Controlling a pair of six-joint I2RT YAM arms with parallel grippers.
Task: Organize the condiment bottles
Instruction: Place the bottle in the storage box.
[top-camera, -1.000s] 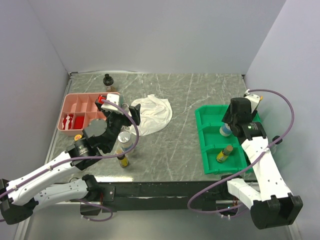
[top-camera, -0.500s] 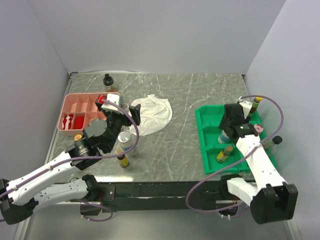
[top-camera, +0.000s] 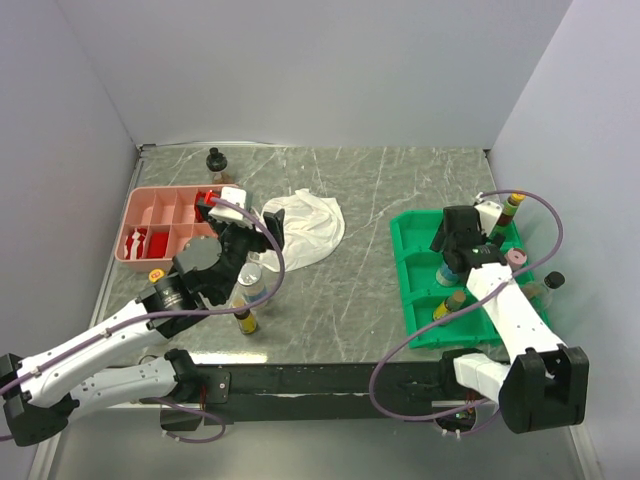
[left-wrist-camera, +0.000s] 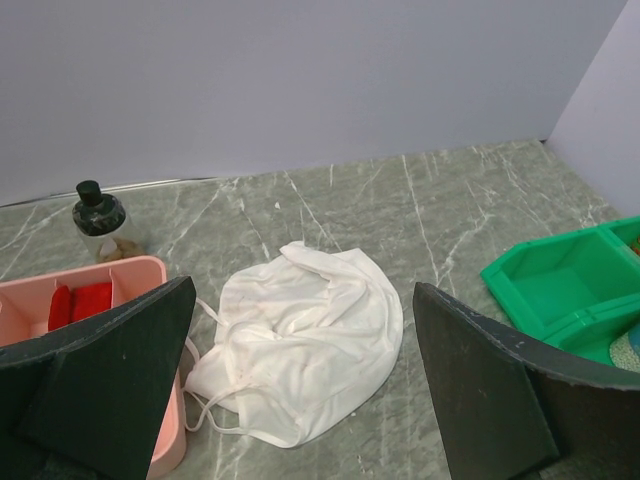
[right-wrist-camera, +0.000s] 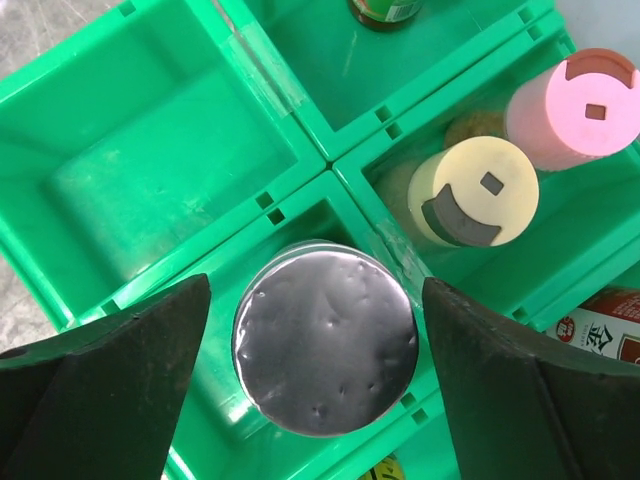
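Currently my right claw is spread wide either side of the silver-capped jar in the green tray. A yellow-capped bottle and a pink-capped bottle stand to its right. My left claw gapes, white cloth ahead.

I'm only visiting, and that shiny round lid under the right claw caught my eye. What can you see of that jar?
The jar has a round, dull silver lid that looks like foil, with small dents. It stands upright in one compartment of the green tray. From the top camera its body looks bluish. The right gripper hovers over it, fingers open on either side, not touching.
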